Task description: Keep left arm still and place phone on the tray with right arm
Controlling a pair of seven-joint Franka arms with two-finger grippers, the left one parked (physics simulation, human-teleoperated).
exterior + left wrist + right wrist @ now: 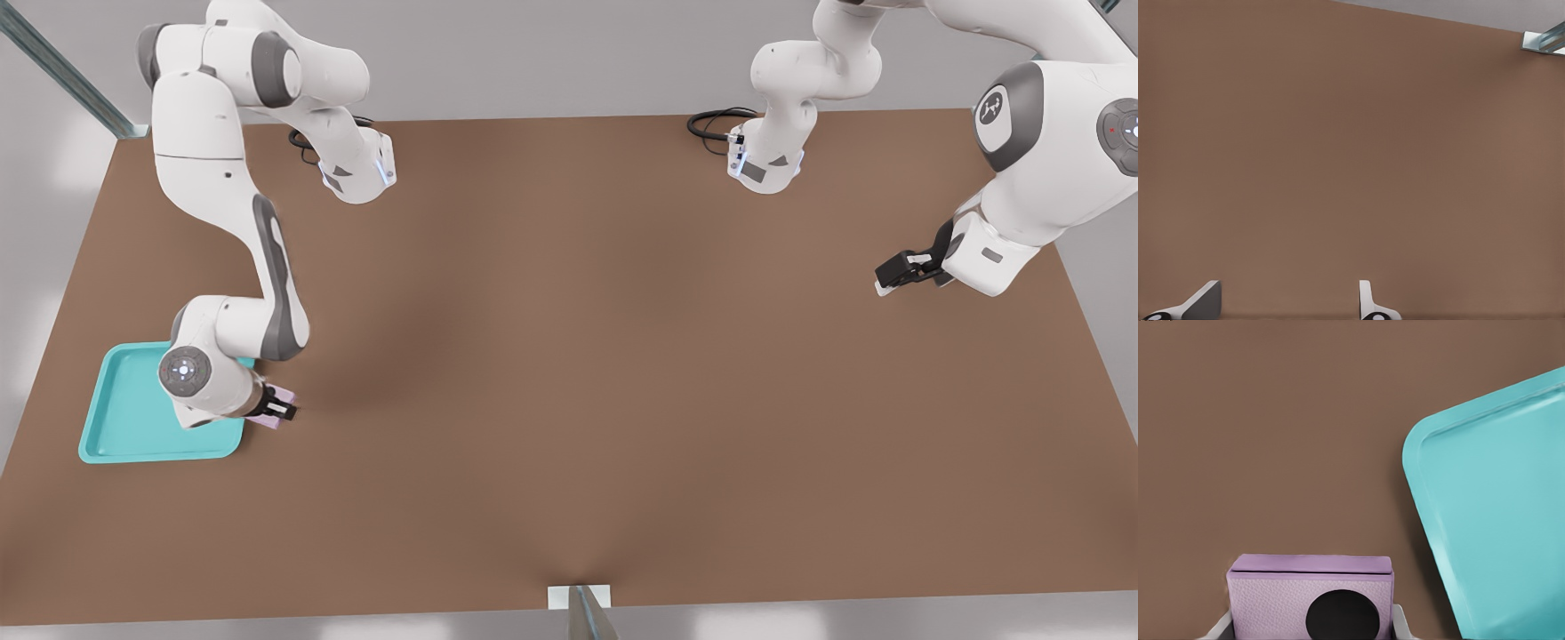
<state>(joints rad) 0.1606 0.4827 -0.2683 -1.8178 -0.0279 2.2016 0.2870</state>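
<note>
While the right arm [267, 267] bends low over the brown worktop [622, 356], its claw [277, 410] is clamped on the phone [279, 396], one finger against each side of the pale lilac slab. In the right wrist view the phone [1310, 600] sits between the fingers [1401, 623] with one black lens showing. It hangs just beside the turquoise tray [124, 427], off the corner nearer the front view's right, above bare worktop.
</note>
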